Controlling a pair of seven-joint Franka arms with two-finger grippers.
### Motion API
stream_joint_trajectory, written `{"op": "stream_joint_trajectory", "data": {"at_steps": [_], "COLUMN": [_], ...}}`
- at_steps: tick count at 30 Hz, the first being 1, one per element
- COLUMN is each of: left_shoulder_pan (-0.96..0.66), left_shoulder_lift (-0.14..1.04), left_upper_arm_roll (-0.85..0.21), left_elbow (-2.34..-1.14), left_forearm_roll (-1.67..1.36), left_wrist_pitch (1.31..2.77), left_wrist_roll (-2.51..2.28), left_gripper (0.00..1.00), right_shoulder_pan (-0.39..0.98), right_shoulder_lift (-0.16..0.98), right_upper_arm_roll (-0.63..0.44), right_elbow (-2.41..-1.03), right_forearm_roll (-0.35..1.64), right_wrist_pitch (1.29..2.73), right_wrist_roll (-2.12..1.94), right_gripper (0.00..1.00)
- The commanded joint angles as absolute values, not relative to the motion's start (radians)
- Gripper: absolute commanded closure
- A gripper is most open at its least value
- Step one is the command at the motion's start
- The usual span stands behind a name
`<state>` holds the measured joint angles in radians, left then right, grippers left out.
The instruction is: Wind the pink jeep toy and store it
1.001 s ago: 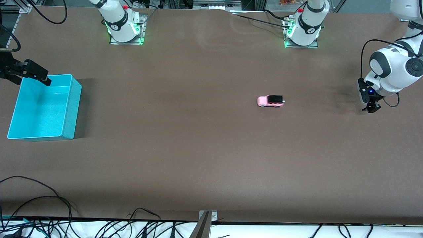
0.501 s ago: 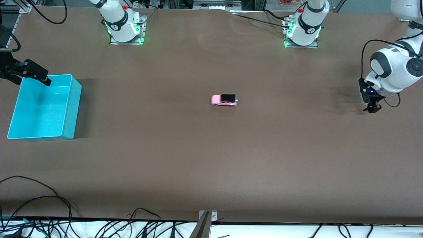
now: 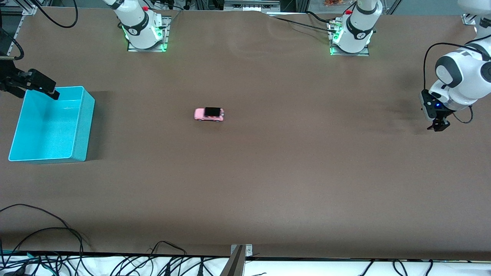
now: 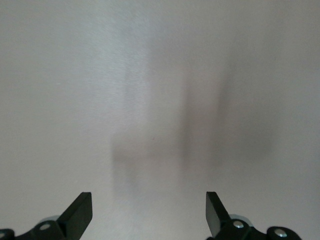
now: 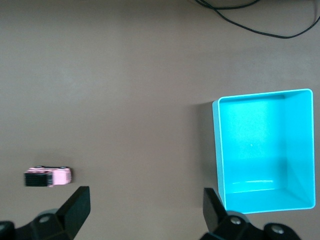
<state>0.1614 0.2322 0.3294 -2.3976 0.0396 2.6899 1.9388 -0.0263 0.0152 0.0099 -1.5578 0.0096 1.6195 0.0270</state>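
The pink jeep toy sat mid-frame on bare brown table, well clear of the cyan bin at frame left. My left gripper hung wide open at the right edge, my right gripper open over the bin's upper corner, both empty.

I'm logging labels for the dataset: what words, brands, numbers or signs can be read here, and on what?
No readable text in any view.
Arm bases: each carries a small round dark mark, too small to read.
Jeep: no lettering visible.
Bin: plain, no label.
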Motion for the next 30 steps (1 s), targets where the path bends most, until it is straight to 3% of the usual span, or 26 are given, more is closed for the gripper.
{"op": "stream_joint_trajectory", "data": {"at_steps": [1, 30], "left_shoulder_pan": [0.161, 0.156], "left_shoulder_lift": [0.091, -0.149], "left_upper_arm_roll": [0.331, 0.311], "left_elbow": [-2.410, -2.411], "left_forearm_roll": [0.026, 0.025], "left_wrist_pitch": [2.576, 2.534], "left_wrist_roll": [1.947, 1.954], "left_gripper": [0.00, 0.00], "right_shoulder_pan": [-0.029, -0.028], "right_shoulder_lift": [0.025, 0.025], "right_upper_arm_roll": [0.009, 0.011], "right_elbow": [-1.532, -1.532], "right_forearm_roll": [0.020, 0.020], "right_wrist_pitch": [1.612, 1.612], "right_wrist_roll": [0.018, 0.018], "right_gripper": [0.00, 0.00]}}
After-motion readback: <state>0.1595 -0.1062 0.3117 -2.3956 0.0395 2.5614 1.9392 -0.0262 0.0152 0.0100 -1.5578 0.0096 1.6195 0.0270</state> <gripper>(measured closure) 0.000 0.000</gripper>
